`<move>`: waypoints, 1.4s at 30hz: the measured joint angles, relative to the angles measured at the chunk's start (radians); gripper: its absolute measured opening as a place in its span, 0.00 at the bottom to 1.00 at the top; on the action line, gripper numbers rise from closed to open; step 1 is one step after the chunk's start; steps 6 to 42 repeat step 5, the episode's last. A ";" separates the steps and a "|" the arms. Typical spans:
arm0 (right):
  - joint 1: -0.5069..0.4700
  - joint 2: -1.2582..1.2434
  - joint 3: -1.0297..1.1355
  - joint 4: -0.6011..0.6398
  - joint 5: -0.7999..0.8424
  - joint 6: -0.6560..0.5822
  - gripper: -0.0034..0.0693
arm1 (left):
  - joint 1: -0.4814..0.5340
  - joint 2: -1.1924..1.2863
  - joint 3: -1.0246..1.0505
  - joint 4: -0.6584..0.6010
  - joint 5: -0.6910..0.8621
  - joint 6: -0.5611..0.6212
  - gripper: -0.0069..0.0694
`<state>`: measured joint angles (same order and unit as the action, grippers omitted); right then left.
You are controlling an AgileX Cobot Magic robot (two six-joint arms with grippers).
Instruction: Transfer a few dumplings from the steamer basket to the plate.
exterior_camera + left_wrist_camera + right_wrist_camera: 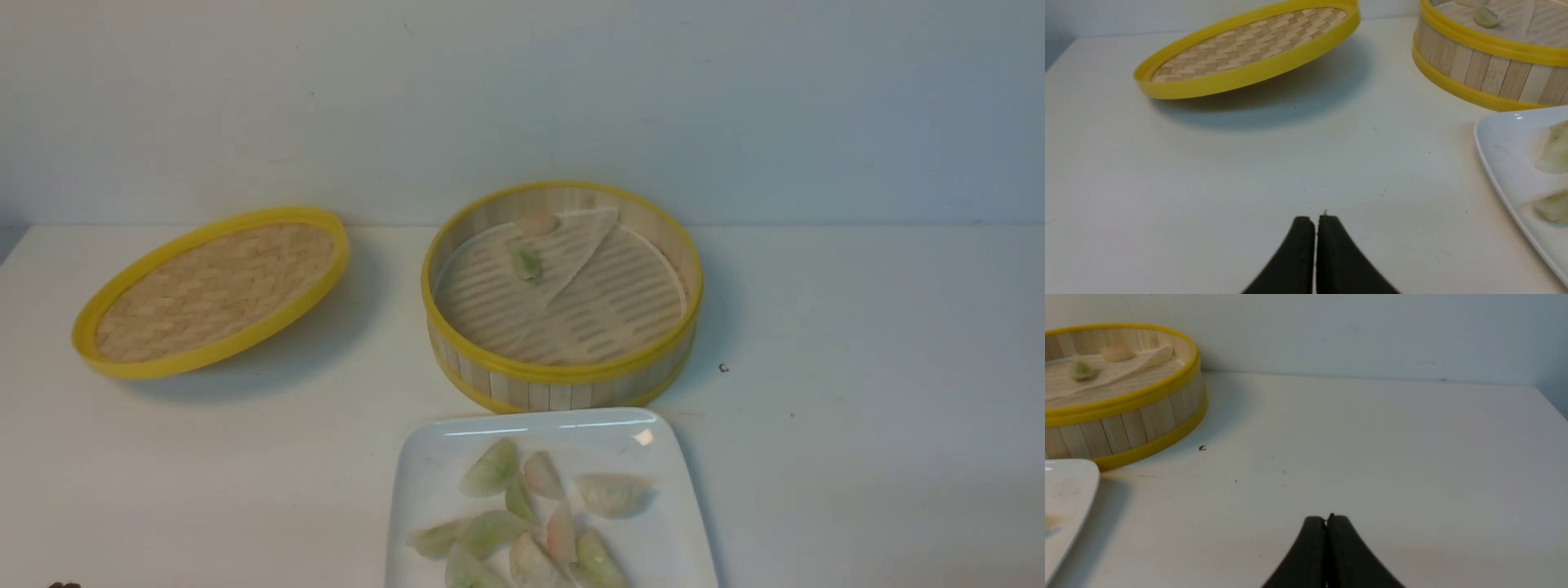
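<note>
The steamer basket (563, 380) stands at the table's middle back, its liner sheet (571, 245) partly folded over. Two dumplings lie inside near its far wall: a green one (526, 263) and a pinkish one (536, 222). The white square plate (424, 457) sits just in front of the basket and holds several dumplings (490, 469). My left gripper (1315, 220) is shut and empty, over bare table left of the plate (1502, 163). My right gripper (1326, 519) is shut and empty, over bare table right of the basket (1139, 424). Neither gripper shows in the front view.
The flat woven lid (212, 286) with a yellow rim rests tilted at the back left; it also shows in the left wrist view (1245, 49). A small dark speck (723, 368) lies right of the basket. A pale wall rises behind the table.
</note>
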<state>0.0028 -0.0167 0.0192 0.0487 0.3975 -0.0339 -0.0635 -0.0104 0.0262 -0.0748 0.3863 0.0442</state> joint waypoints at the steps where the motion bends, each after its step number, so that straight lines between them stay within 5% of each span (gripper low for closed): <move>1: 0.000 0.000 0.000 0.000 0.000 0.000 0.03 | 0.000 0.000 0.000 0.000 0.000 0.000 0.08; 42: 0.000 0.000 0.000 0.000 0.000 0.000 0.03 | 0.000 0.000 0.000 0.000 0.000 0.000 0.08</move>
